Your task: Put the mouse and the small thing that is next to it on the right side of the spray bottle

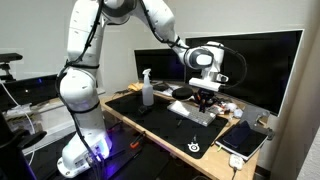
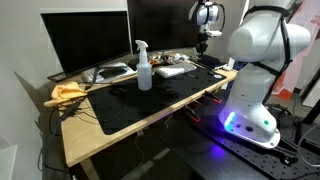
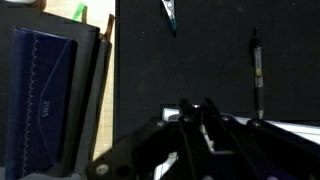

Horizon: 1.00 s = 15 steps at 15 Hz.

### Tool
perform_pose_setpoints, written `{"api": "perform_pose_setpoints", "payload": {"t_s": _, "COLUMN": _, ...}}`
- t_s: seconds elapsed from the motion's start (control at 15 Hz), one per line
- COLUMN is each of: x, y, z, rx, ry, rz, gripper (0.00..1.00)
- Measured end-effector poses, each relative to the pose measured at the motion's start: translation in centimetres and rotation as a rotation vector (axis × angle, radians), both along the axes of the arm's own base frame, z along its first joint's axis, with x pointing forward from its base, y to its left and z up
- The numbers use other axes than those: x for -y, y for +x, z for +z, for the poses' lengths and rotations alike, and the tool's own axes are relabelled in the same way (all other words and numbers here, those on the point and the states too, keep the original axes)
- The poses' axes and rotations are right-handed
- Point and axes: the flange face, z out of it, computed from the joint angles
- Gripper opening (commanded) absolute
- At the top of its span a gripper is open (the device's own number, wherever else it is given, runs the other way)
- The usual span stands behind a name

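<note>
Claw (image 1: 203, 100) is nearly closed. In the wrist view its fingers (image 3: 195, 108) sit slightly apart, and I cannot tell whether anything small is pinched between them. It hangs above the black mat (image 3: 210, 60) on the surface (image 2: 75, 140), clear of it.

Spray bottle (image 1: 147, 88) stands upright on the mat, well apart from the claw and left of it in both exterior views (image 2: 143, 68).

A keyboard (image 1: 195, 112) lies just below the claw in an exterior view.

Wrist view: a dark pen (image 3: 255, 68) lies on the mat ahead of the claw and to its right. A blue case (image 3: 45, 90) lies left of the claw, off the mat's edge. A green ribbon end (image 3: 80, 12) shows beyond the case, at the frame's top. Another thin dark item (image 3: 168, 15) lies farther ahead of the claw; it is too blurred to name.

I cannot pick out the mouse with confidence in any view.

A yellow cloth (image 2: 65, 93) lies at the end of the surface, beyond the bottle from the claw.
</note>
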Motion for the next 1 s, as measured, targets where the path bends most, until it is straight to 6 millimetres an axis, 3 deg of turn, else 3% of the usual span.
{"api": "perform_pose_setpoints", "payload": {"t_s": 0.2, "x": -1.6, "y": 0.6, "z": -0.9, "rx": 0.005, "ry": -0.016, "rz": 0.026, "gripper": 0.04}}
{"api": "perform_pose_setpoints", "payload": {"t_s": 0.53, "x": -6.2, "y": 1.0, "z": -3.3, "rx": -0.002, "ry": -0.066, "rz": 0.098, "gripper": 0.04}}
{"api": "perform_pose_setpoints", "payload": {"t_s": 1.0, "x": -12.8, "y": -2.0, "z": -4.6, "rx": -0.023, "ry": -0.064, "rz": 0.186, "gripper": 0.04}}
